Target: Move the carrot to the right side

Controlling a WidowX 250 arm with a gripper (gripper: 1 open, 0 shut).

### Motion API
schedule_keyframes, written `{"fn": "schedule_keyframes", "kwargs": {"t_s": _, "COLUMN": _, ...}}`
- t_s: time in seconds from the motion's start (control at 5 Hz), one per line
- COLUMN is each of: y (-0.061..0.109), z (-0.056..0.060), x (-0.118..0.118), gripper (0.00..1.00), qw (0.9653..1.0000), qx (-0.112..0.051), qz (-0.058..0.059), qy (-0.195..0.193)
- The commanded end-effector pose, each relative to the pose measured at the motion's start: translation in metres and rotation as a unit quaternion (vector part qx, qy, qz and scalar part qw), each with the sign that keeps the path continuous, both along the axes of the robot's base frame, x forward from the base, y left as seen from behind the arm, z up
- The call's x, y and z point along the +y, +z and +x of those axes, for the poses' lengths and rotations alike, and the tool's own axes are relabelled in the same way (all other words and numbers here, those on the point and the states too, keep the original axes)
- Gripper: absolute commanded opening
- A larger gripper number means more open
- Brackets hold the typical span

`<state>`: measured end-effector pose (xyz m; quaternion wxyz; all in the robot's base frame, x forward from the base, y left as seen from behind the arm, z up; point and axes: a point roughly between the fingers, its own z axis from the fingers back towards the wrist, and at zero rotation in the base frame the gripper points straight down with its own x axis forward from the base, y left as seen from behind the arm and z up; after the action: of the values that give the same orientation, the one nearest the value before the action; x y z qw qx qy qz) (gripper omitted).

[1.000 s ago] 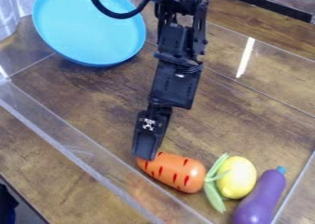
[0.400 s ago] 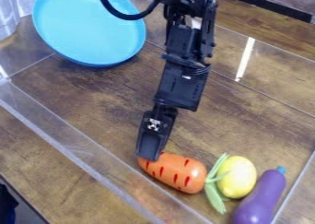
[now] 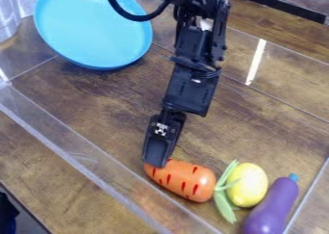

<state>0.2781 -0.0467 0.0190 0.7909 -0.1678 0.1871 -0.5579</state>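
As the arm leans over the orange carrot [image 3: 184, 181], its lower part sits slightly farther right

Compared with the view a second ago, the black arm [image 3: 193, 79] has shifted a little toward 3 o'clock along its lower links, while its far end remains by the carrot. Against the more recent earlier view, it looks practically unchanged. The carrot, the lemon, the eggplant and the bowl keep their places.

The gripper [image 3: 160, 149] points down toward 6 o'clock, at the carrot's 11 o'clock end, and overlaps that end in the view. Whether its fingers are apart, together or clamped on the carrot cannot be told, because the dark parts merge; contact is equally unclear.

On the brown desk [image 3: 84, 113] there is one carrot, marked with dark grooves, between 5 and 6 o'clock from the middle of the view. One yellow lemon [image 3: 247, 185] lies at the carrot's 3 o'clock, with green leafy strips [image 3: 225, 192] between the two. One purple eggplant [image 3: 271, 210] is at the lemon's 5 o'clock, just beside it, its greater length slanting from 1 toward 7 o'clock. One blue bowl [image 3: 90, 31] stands at 11 o'clock, well apart from the carrot. A clear strip [image 3: 84, 151] runs from 9 toward 6 o'clock.
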Motion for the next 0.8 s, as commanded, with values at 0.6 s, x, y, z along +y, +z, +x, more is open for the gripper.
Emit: {"fn": "schedule_keyframes", "kwargs": {"t_s": 0.6, "y": -0.0075, "z": -0.004, "x": -0.0047, "gripper": 1.0, "qw": 0.9973, "qx": 0.026, "qz": 0.006, "qy": -0.068}}
